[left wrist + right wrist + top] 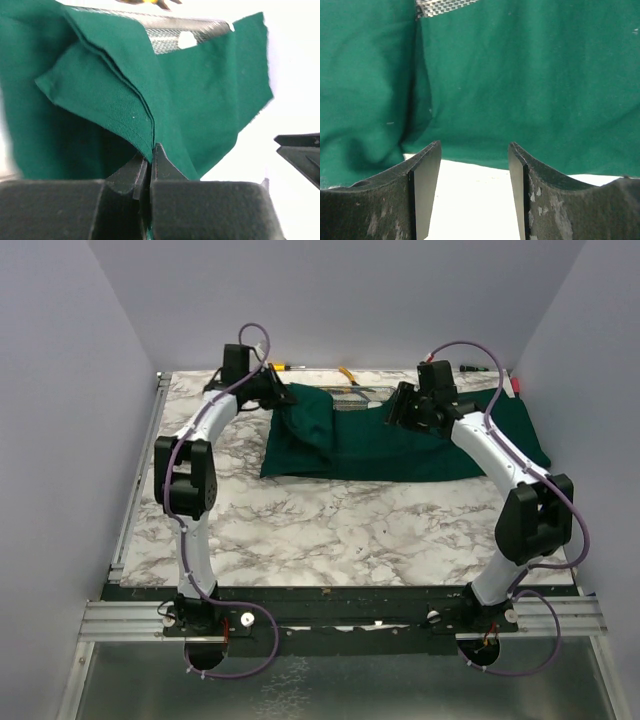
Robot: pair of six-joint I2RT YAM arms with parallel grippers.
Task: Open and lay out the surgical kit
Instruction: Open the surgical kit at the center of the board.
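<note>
My left end effector [150, 156]: pinched shut on a folded corner of the dark green cloth wrap [210, 95], holding that fold raised at the wrap's left end.
My right end effector [475, 165]: fingers parted with nothing between them, pointed at the wrap, bare desk showing in the gap.
Cloth wrap: spread across the far half of the marbled desk [330, 530].
Wire-mesh tray [175, 31]: a strip shows past the cloth's far edge.
Yellow-handled tool [346, 373]: beyond the wrap, at the desk's far edge.
</note>
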